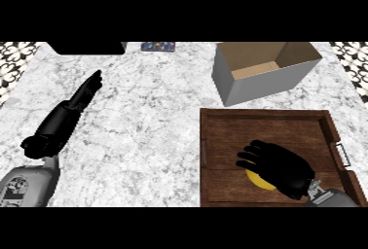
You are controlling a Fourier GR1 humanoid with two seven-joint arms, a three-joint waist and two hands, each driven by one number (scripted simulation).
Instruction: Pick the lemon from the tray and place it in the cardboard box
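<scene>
Yellow lemon [260,181] under right hand [282,165], mid-tray [215,146].

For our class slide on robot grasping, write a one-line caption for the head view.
Right hand held over the lemon in the wooden tray, cardboard box waiting open beyond.
</scene>
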